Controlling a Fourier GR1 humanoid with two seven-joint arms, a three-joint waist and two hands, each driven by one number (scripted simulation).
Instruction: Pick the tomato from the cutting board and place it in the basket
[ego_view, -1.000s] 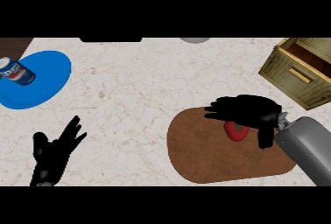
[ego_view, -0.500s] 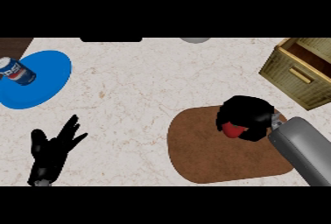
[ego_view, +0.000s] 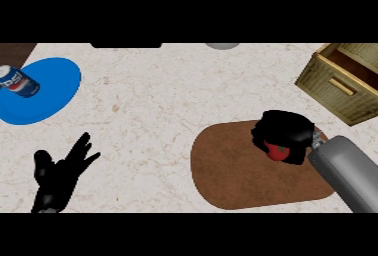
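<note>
A red tomato (ego_view: 277, 151) shows partly under my right hand (ego_view: 284, 131), whose fingers are curled round it over the right part of the brown cutting board (ego_view: 236, 175). The woven basket (ego_view: 334, 84) stands at the upper right, apart from the hand. My left hand (ego_view: 57, 177) rests open at the lower left, fingers pointing up, with nothing in it.
A blue plate (ego_view: 52, 95) lies at the far left with a soda can (ego_view: 18, 81) on its left part. A grey round thing (ego_view: 221, 45) and a dark shape (ego_view: 125, 45) sit at the counter's far edge.
My right hand's fingers have curled from spread over the tomato to closed round it. The left hand has barely moved.
</note>
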